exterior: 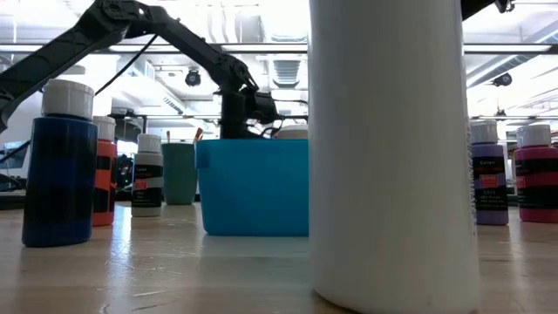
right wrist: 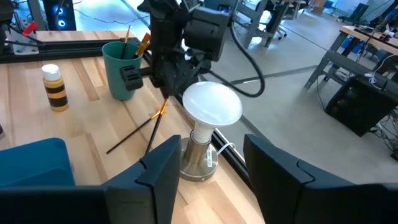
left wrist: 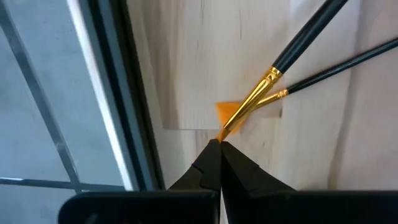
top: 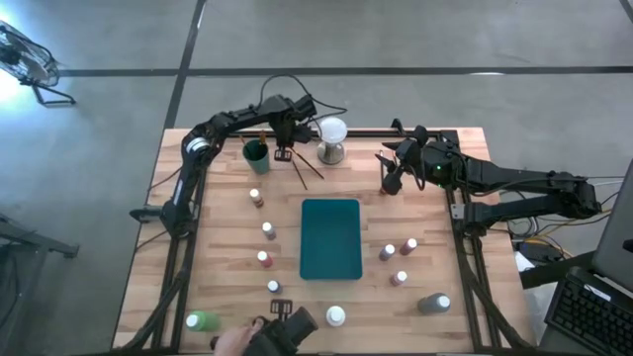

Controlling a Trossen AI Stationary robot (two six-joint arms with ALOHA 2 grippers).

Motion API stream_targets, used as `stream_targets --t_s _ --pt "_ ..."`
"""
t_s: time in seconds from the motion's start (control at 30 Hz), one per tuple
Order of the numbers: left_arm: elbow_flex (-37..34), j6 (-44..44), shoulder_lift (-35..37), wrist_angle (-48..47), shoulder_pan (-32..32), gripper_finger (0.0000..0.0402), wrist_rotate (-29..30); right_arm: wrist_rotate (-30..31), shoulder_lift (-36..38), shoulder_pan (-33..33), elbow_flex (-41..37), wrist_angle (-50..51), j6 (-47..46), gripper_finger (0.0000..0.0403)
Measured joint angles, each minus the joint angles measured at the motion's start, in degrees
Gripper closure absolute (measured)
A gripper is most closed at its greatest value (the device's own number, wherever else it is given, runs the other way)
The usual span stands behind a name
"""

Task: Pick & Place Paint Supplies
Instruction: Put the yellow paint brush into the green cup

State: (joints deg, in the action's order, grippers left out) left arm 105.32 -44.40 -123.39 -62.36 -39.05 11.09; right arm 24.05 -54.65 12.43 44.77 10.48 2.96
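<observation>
Pinching a brush (left wrist: 249,107) tip between clenched fingers, the left gripper (left wrist: 219,144) is hovering by the cup (top: 256,152) while the right gripper (right wrist: 211,163) is gaping, holding nothing.

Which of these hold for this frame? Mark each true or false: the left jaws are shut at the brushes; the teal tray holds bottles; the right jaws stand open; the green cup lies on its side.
1. The left gripper has its jaws shut at the brushes. True.
2. The teal tray holds bottles. False: nothing lies in it.
3. The right gripper has its jaws open. True.
4. The green cup lies on its side. False: it stands upright.
</observation>
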Motion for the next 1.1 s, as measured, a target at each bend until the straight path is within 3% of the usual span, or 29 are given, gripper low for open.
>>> stream_targets --t_s 0.27,0.63,1.1 --pt "6.03 0.13 0.0 -5.68 0.28 0.0401 0.78 -0.02 0.0 0.0 0.0 -0.02 0.0 0.0217" --pt "5.05 0.61 0.02 -7.54 0.52 0.0401 0.38 -0.02 0.0 0.0 0.0 -0.02 -0.44 0.0199" --pt "5.05 1.6 0.02 -7.81 2.94 0.0401 0.65 -0.14 0.0 -0.04 0.0 0.72 -1.37 0.0228"
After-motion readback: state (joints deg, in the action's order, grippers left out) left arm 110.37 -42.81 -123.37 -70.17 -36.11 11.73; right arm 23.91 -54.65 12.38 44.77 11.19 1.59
